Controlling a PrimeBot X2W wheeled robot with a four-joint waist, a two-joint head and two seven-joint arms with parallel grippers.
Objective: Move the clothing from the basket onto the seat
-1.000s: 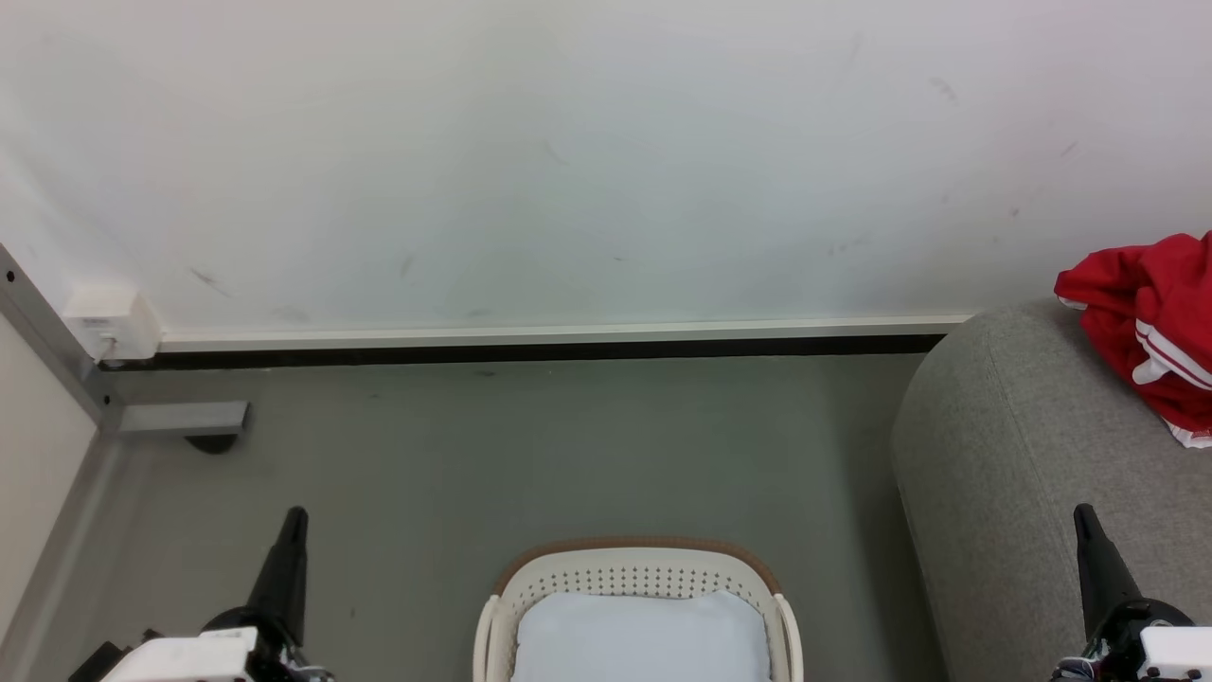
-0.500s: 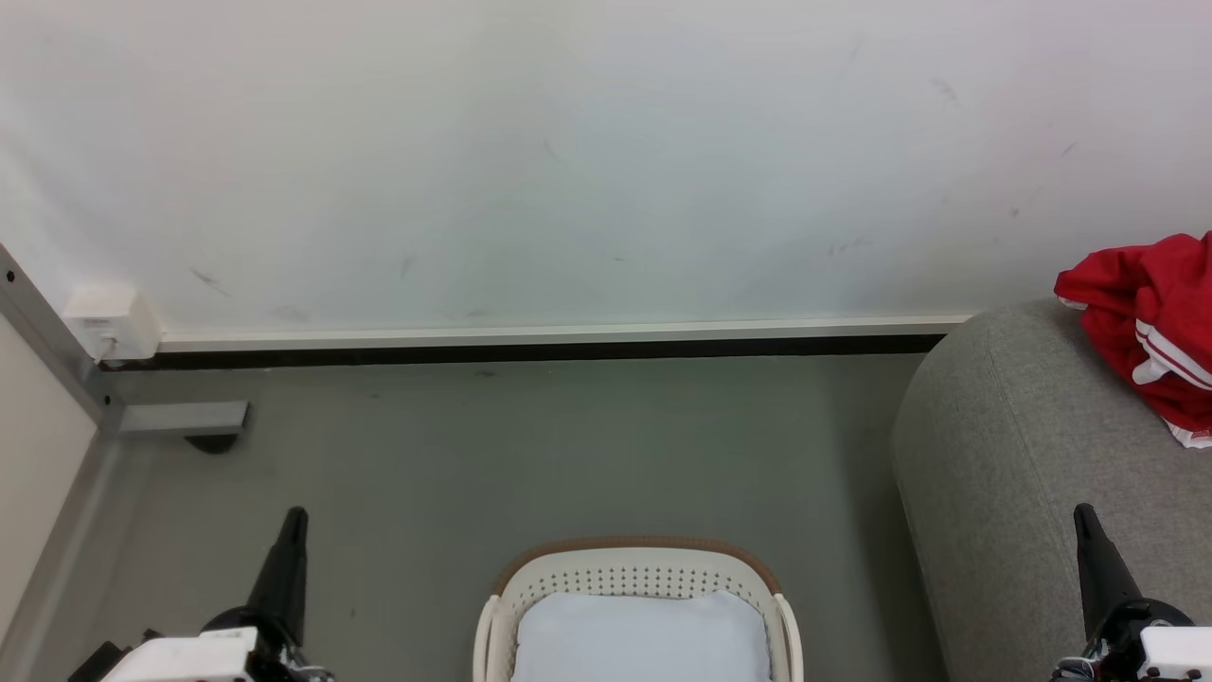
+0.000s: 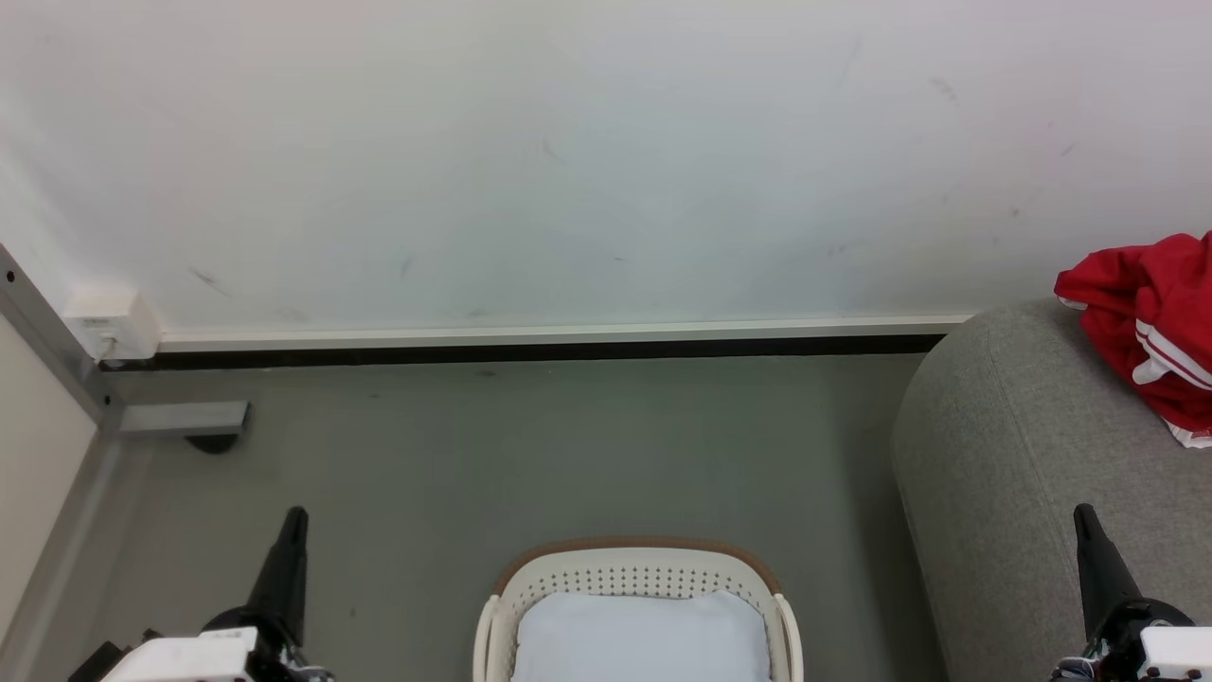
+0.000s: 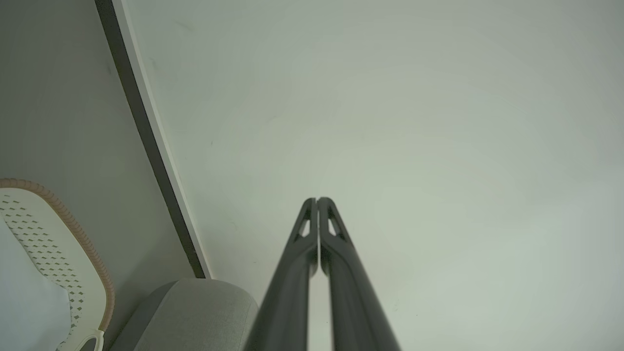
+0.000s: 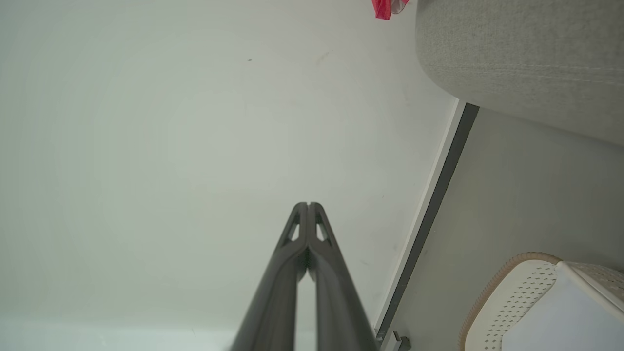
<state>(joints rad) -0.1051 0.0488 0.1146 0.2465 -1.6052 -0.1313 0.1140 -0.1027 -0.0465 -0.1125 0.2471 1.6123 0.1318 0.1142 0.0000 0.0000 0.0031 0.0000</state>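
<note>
Left gripper (image 3: 295, 516), right gripper (image 3: 1081, 511) closed, empty; clothing (image 3: 1150, 322) on seat (image 3: 1004, 426) (wall box (image 3: 112, 322) label unreadable).

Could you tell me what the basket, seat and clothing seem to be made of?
The basket looks like matte white moulded plastic: rows of punched holes. The seat seems upholstered in grey woven fabric: textured surface, stitched seam. The clothing looks like soft red fabric with white stripes: it lies crumpled in folds.

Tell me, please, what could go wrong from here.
1. The clothing lies at the sofa's rounded edge, so it might slide off.
2. The basket is cut off at the bottom of the head view. A garment could lie unseen beyond the pad.
</note>
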